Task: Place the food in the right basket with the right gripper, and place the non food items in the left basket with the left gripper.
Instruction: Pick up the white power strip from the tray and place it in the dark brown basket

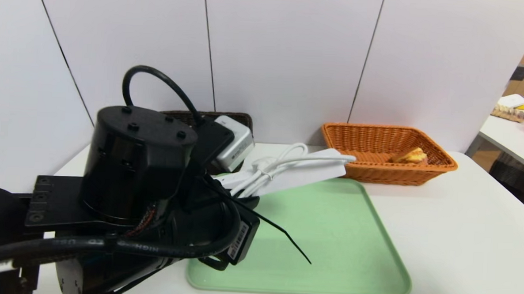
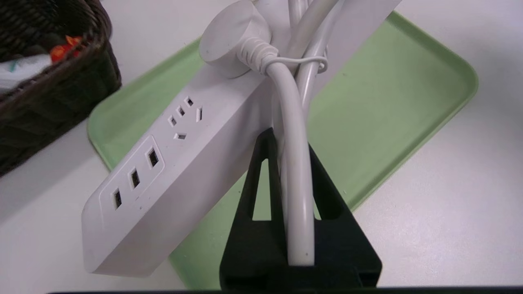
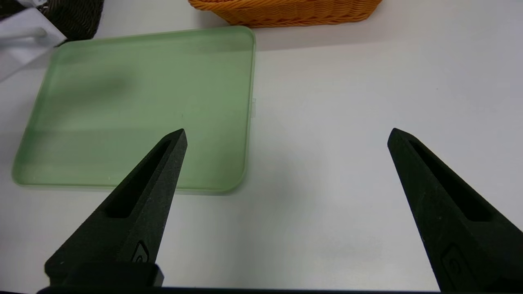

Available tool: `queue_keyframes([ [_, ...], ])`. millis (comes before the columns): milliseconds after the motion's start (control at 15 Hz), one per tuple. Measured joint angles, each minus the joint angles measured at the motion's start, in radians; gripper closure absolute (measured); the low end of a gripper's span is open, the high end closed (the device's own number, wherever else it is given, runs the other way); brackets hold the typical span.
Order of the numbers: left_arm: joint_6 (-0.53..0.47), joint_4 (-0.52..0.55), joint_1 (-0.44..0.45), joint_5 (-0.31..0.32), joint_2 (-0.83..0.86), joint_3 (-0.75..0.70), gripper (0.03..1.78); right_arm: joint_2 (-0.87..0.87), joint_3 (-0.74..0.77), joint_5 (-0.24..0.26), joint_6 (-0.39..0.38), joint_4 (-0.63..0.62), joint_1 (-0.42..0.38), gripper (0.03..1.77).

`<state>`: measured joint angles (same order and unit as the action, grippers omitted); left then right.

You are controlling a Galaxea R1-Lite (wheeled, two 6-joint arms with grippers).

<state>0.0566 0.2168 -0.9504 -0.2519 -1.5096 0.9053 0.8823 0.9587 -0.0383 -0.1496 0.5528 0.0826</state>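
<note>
L gripper [image 2: 288,143] was clamped on the power strip's [image 2: 171,171] cord [image 2: 296,183], strip hanging tilted over green tray [image 2: 388,102], near dark left basket [image 2: 49,94]. R gripper [image 3: 286,134] hung spread wide, empty, above table [image 3: 347,122].

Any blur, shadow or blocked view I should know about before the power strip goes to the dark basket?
Head view: the left arm fills the lower left and hides most of the left basket. Left wrist view: the power strip is sharp, shut in the left gripper by its cord; the basket edge is soft. Right wrist view: a soft shadow lies on the green tray; the right gripper is open.
</note>
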Motion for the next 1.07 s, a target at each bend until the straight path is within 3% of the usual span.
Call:
queue_keyframes([
  [200,-0.009,-0.007,0.01,-0.011,0.023,0.062,1.66,0.0,-0.011,0.004,-0.001,0.0,0.0,0.1],
  [533,-0.133,-0.04,0.11,-0.018,0.04,0.124,1.66,-0.001,-0.019,0.004,-0.022,0.001,-0.001,0.1],
  [667,-0.178,-0.037,0.202,0.031,0.041,0.129,1.66,-0.004,-0.02,0.001,-0.024,0.0,0.0,0.1],
  [933,-0.238,0.05,0.366,0.208,0.024,0.143,1.66,-0.016,-0.031,0.001,-0.039,0.0,0.0,0.1],
  [1067,-0.249,0.069,0.427,0.245,0.001,0.181,1.66,-0.022,-0.037,0.003,-0.04,0.0,-0.001,0.1],
])
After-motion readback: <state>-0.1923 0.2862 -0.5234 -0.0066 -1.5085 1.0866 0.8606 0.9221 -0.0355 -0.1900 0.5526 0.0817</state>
